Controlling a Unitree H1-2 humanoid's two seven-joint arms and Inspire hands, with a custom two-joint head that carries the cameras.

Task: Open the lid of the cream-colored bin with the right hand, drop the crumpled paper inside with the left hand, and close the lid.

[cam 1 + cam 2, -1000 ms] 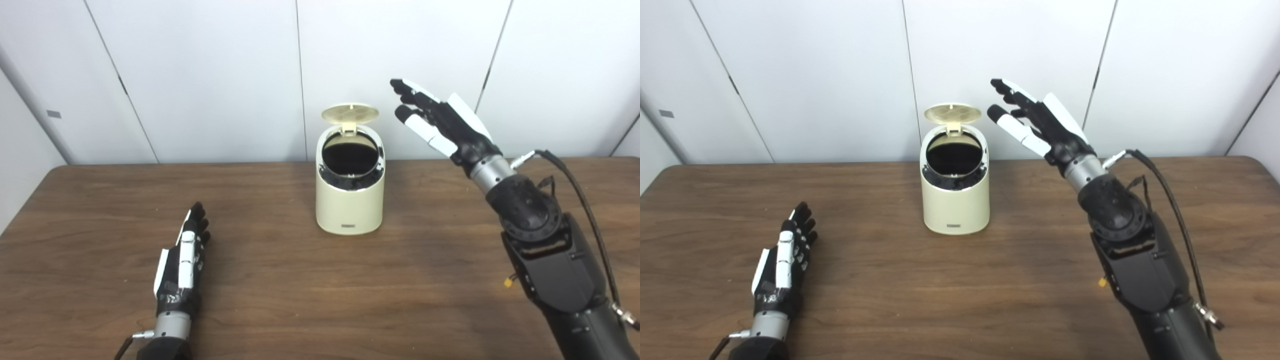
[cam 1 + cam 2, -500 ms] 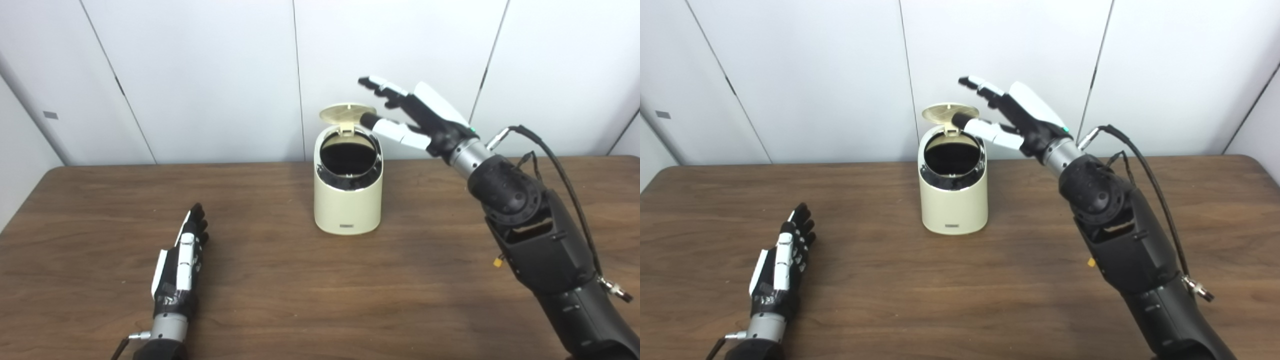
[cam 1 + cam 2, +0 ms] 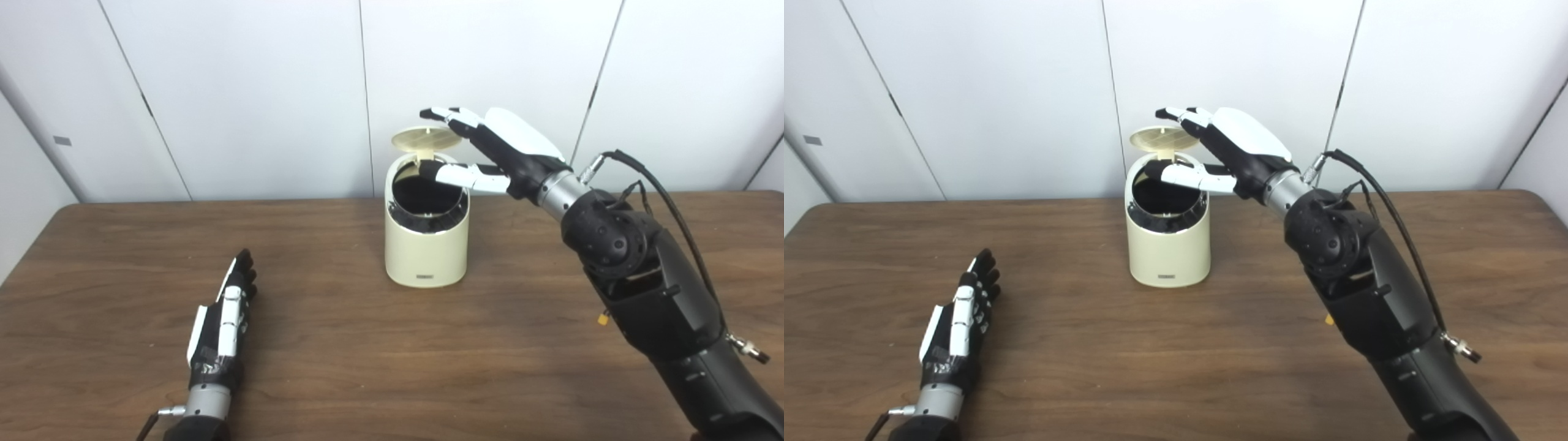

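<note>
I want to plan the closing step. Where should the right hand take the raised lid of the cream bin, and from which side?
Probably the free front edge of the lid, taken from above and from the right. The lid stands tilted up on a hinge at the back rim of the bin, so the edge far from the hinge swings down most easily. The right hand is open there, fingers above the lid, thumb over the opening.

Bin (image 3: 427,245) mid-table (image 3: 392,367); right hand (image 3: 502,150) above its raised lid (image 3: 427,138) (fingers (image 3: 444,114) spread); left hand (image 3: 223,318) near-left on table.
</note>
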